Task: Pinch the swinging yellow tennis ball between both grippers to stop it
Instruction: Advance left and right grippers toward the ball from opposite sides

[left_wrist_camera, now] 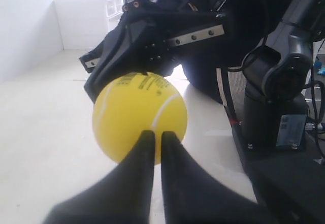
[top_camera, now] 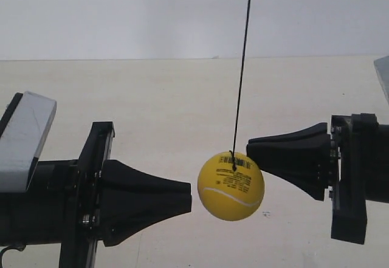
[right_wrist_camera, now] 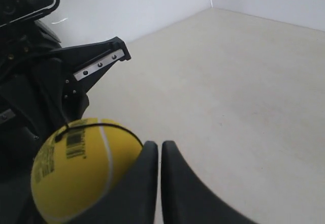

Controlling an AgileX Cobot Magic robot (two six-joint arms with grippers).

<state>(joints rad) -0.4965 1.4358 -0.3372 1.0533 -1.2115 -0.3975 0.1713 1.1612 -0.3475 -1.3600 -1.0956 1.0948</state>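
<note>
The yellow tennis ball (top_camera: 231, 189) hangs on a thin black string (top_camera: 243, 67) between two black wedge grippers. The gripper at the exterior view's left (top_camera: 189, 198) points at the ball's side with a narrow gap left. The gripper at the exterior view's right (top_camera: 249, 148) sits higher, its tip at the ball's upper edge by the barcode label. My left gripper (left_wrist_camera: 156, 134) is shut, and the ball (left_wrist_camera: 137, 112) sits right at its tips. My right gripper (right_wrist_camera: 159, 145) is also shut, and the ball (right_wrist_camera: 76, 173) lies off to one side of its fingers.
A pale surface (top_camera: 182, 98) spreads under the ball, with a white wall behind. A grey-taped block (top_camera: 24, 140) rides on the arm at the exterior view's left. A black arm column (left_wrist_camera: 274, 82) with cables stands beside the opposite gripper (left_wrist_camera: 152, 41).
</note>
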